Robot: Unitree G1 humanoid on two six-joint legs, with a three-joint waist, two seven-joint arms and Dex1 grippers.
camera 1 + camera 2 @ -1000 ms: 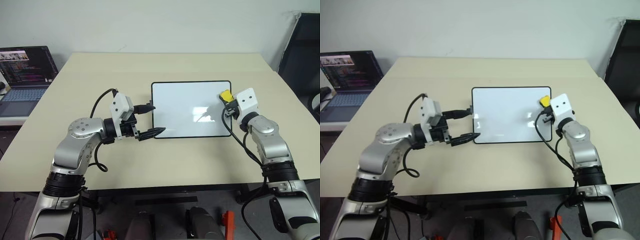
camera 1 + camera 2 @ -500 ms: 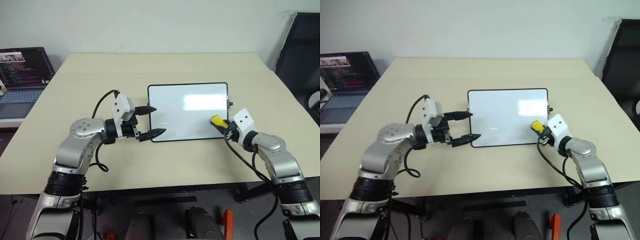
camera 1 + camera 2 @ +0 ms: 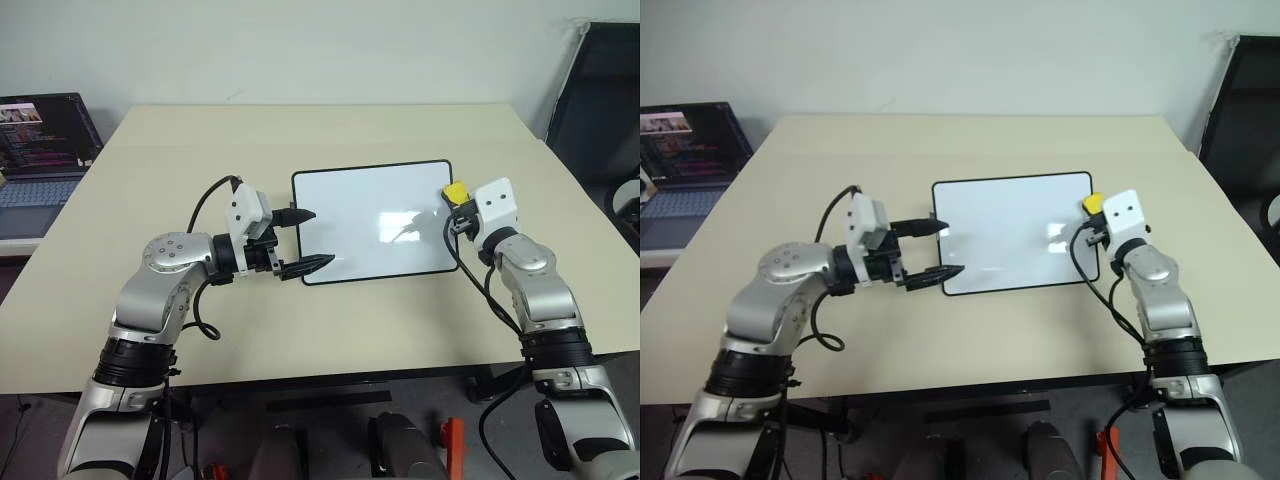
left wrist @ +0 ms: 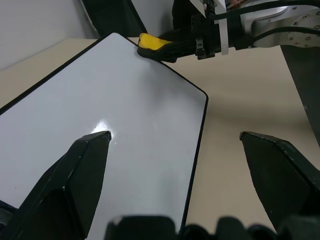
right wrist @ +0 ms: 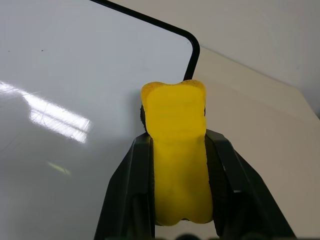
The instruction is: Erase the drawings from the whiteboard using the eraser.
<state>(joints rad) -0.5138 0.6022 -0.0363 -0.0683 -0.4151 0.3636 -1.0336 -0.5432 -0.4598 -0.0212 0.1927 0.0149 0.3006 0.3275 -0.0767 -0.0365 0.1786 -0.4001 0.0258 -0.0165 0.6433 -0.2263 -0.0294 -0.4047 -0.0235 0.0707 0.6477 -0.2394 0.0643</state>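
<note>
- On the beige rectangular tabletop (image 3: 330, 330), near its middle, I log one small glossy white rectangular whiteboard (image 3: 372, 222) with a thin black frame and rounded corners, lying flat.
- Bare tabletop surrounds the whiteboard on every side; I note the widest free strip beyond its far edge, and open bands along the near edge.
- Off the table's left end I see an open dark-screened laptop (image 3: 40, 140); a dark chair back (image 3: 600, 110) stands beyond the right far corner.
- Drawings: I cannot make out any marker strokes on the board; the visible patches are light glare.
- My right gripper (image 5: 175, 165) has its two black fingers clamped on the small bright yellow eraser block (image 3: 455, 191), which sits at the board's far right corner, its tip on the white surface just inside the frame.
- My right arm runs up along the board's right edge, forearm over bare table, gripper pointing forward and about level.
- My left gripper (image 3: 303, 240) is spread wide at the board's left short edge, one finger over the middle of that edge, the other over its lower part, holding nothing.
- My left arm is bent, forearm angled to the right.
</note>
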